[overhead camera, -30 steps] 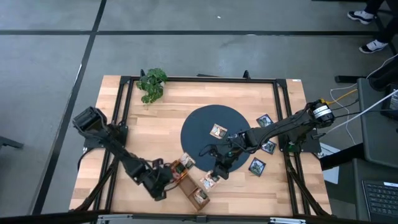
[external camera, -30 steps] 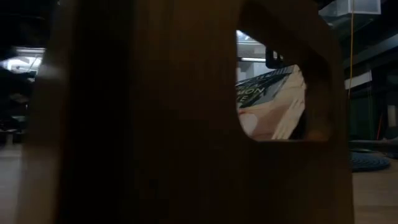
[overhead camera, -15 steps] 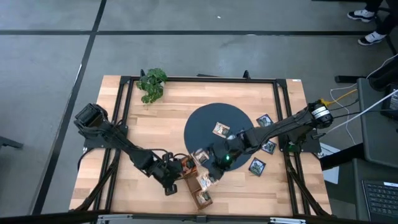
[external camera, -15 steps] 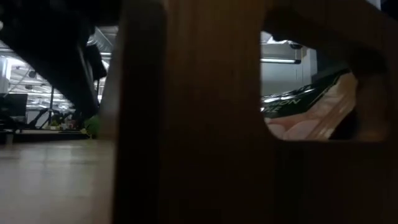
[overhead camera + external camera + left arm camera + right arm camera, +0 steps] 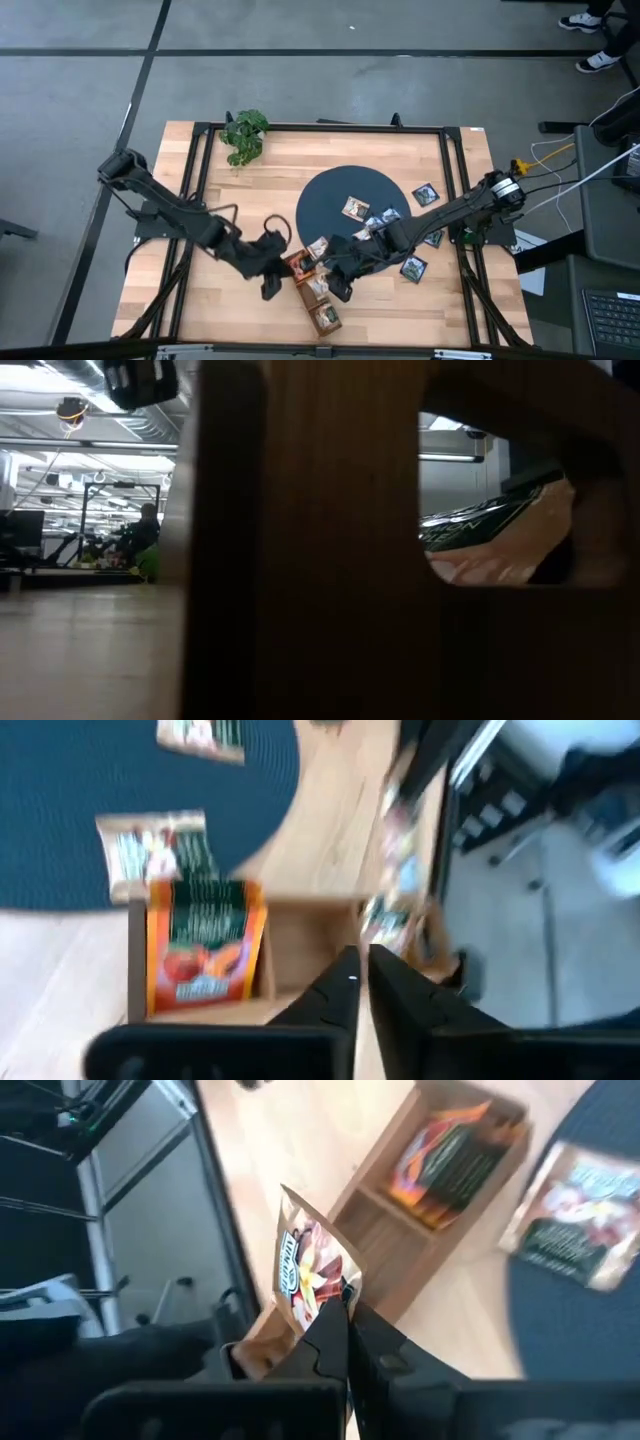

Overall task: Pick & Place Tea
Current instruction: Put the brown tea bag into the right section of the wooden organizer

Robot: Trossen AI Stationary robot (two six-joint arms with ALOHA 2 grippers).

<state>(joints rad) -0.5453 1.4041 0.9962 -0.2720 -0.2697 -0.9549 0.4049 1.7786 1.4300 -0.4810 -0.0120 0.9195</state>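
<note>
1. The tea sachet [image 5: 312, 1276] in play is pale with a printed front, pinched by one edge in the right gripper [image 5: 347, 1312], whose fingers are closed on it. It hangs just over the near end of the brown compartment tray [image 5: 311, 293], not yet inside a slot.
2. A second earlier the right gripper sat at the edge of the round blue mat [image 5: 352, 208]; it has since moved only a little with the sachet, beside the tray. I judge the carry all but done, with lowering and release still to come.
3. The left gripper [image 5: 270, 291], which was closer against the tray's end half a second ago, has drawn back a little and now waits just beside it, fingers just starting to open, holding nothing.
4. Other sachets lie loose: several on the mat, three more on the desk [image 5: 200, 200] beyond the mat's right side.
5. Both wrist views show an orange sachet [image 5: 203, 945] already standing in a tray compartment, with another sachet [image 5: 158, 853] on the mat just behind it.
6. The low view is almost wholly blocked by the tray's wooden wall; through its cut-out only a tilted sachet inside shows. A plant [image 5: 244, 134] stands at the far corner.
</note>
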